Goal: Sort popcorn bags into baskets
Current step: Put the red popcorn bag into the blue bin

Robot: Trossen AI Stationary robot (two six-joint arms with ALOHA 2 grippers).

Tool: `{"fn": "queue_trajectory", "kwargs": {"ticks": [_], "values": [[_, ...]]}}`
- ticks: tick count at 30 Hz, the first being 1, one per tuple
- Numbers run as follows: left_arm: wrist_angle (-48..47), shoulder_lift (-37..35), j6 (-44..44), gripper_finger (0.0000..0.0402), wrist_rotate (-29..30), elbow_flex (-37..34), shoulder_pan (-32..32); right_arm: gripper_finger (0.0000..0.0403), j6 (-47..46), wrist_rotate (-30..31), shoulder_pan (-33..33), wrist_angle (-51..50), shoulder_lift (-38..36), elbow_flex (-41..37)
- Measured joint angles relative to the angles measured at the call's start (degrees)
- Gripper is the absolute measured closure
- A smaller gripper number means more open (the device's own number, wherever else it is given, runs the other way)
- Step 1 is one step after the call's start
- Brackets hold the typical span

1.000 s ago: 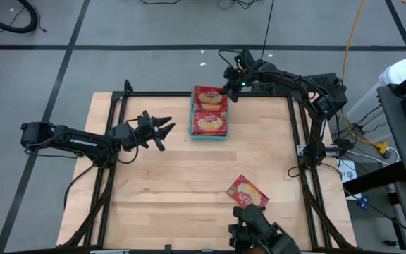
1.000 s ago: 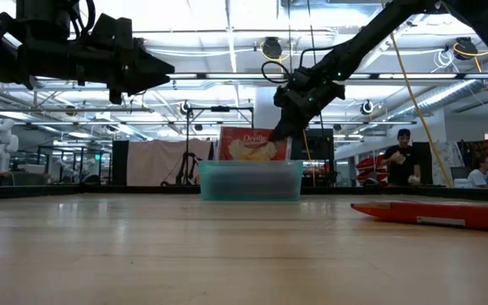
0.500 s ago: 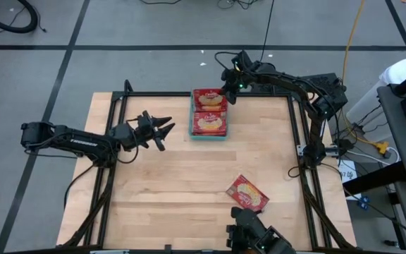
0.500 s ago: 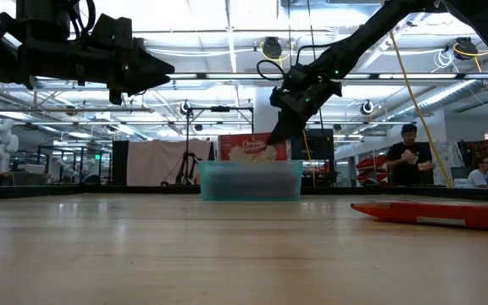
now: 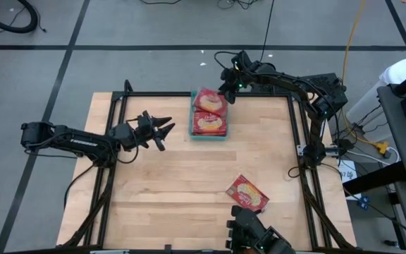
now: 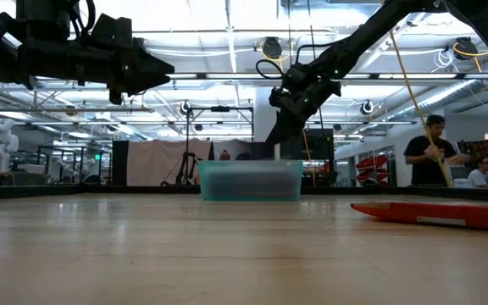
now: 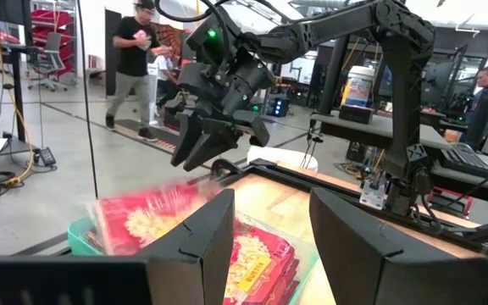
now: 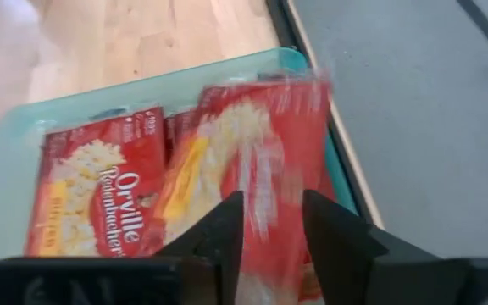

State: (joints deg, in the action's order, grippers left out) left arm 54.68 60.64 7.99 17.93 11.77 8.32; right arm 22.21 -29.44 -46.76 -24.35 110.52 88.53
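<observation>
Currently the right gripper (image 5: pixel 225 94) hangs just above the far right corner of the teal basket (image 5: pixel 192 121), fingers parted narrowly with nothing between them. One popcorn bag (image 5: pixel 210 101) lies skewed and blurred in the far half of the basket; a second bag (image 5: pixel 210 123) lies flat in the near half. A third bag (image 5: pixel 247 193) sits on the table (image 5: pixel 168 183) near the front edge, right of centre. Left gripper (image 5: pixel 162 130) hovers left of the basket, fingers partly open, empty. A person (image 6: pixel 430 158) stands in the background.
</observation>
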Motion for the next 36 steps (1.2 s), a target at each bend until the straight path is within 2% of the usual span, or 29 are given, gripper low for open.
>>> {"fn": "queue_trajectory", "kwargs": {"ticks": [5,11,16,21,27,32,36], "values": [[0.0,0.0,0.0,0.0245,0.0,0.0,0.0,0.0260,0.5,1.4,0.0,1.7,0.0,0.0],[-0.8,0.0,-0.1,0.0245,0.0,0.0,0.0,0.0258,-4.8,1.0,2.7,0.7,-0.3,0.0],[-1.0,0.0,-0.8,0.0245,0.0,0.0,0.0,0.0275,-5.3,1.4,9.4,-5.5,-0.3,0.0],[-1.0,0.0,-0.9,0.0245,0.0,0.0,0.0,0.0305,-4.5,6.7,14.6,-7.5,-0.3,0.0],[-1.0,0.0,-1.7,0.0245,0.0,0.0,0.0,0.0345,-1.6,10.2,14.4,-7.9,1.8,-0.1],[-1.0,0.0,-1.6,0.0245,0.0,0.0,0.0,0.0363,-1.8,9.2,12.1,-8.2,3.5,-0.1],[-1.1,0.0,-1.8,0.0245,0.0,0.0,0.0,0.0367,-1.4,16.4,10.7,-7.5,3.8,-0.1]]}}
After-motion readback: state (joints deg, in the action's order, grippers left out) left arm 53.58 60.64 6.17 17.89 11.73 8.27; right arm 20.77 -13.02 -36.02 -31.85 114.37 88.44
